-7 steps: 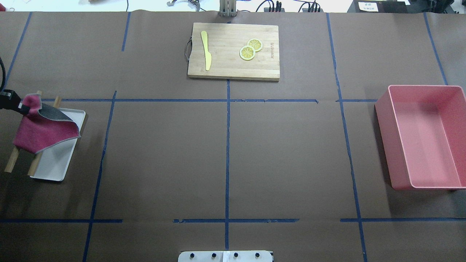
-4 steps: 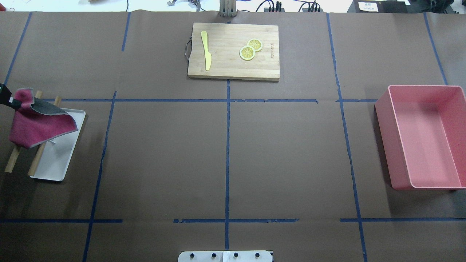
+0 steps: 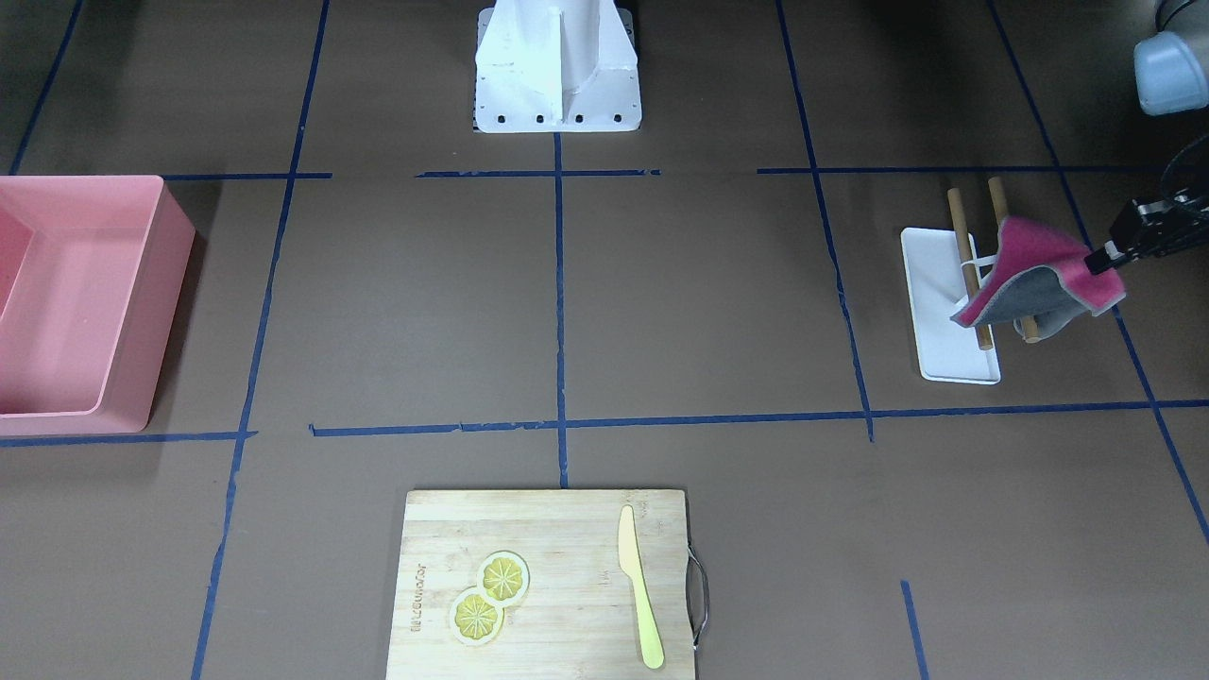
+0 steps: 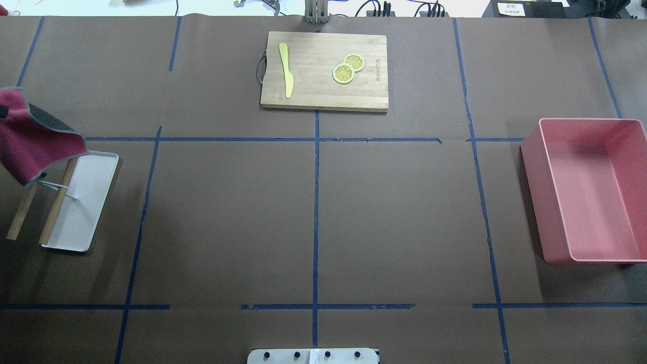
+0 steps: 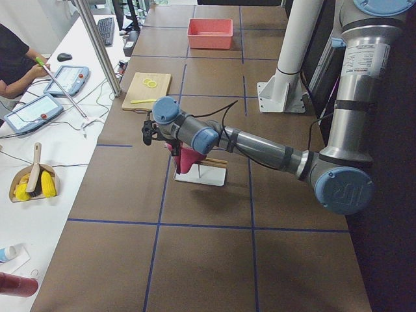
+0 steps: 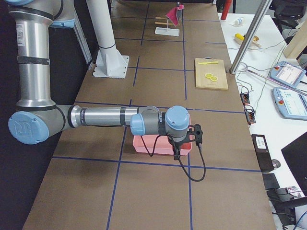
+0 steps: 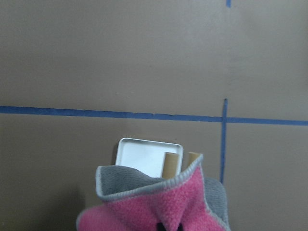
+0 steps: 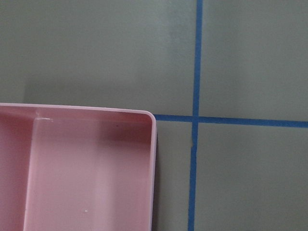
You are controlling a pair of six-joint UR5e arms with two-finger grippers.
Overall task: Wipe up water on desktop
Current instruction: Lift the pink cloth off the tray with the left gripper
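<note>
Desk [image 4: 394, 212] is what everything sits on: a broad matte brown top crossed by thin blue tape lines, filling the whole space in front of the robot.

At the desk's end on the robot's left, a pink cloth [image 3: 1034, 274] with a grey underside hangs in the air, pinched by one corner in the left end effector [image 3: 1100, 257], which is clenched on it. The cloth droops over a white tray [image 4: 83, 202] and the two wooden dowels [image 4: 53, 212] that lie lengthwise along it. From where I stand I can't tell whether the lowest fold brushes the dowels or hangs just clear of them.

Along the desk's far edge from the robot, near the middle, a bamboo cutting board [image 4: 323, 96] lies flat. It carries a yellow knife [image 4: 287, 71] near its handle end and two overlapping lemon slices [image 4: 348, 68] well apart from the knife.

At the robot's right end sits a pink bin [image 4: 536, 202]. The right arm reaches out low above it, and its wrist camera looks down on one bin corner beside a crossing of tape lines. The right end effector [image 6: 176, 145] shows only from the side, so I cannot tell whether it is released or clenched.
</note>
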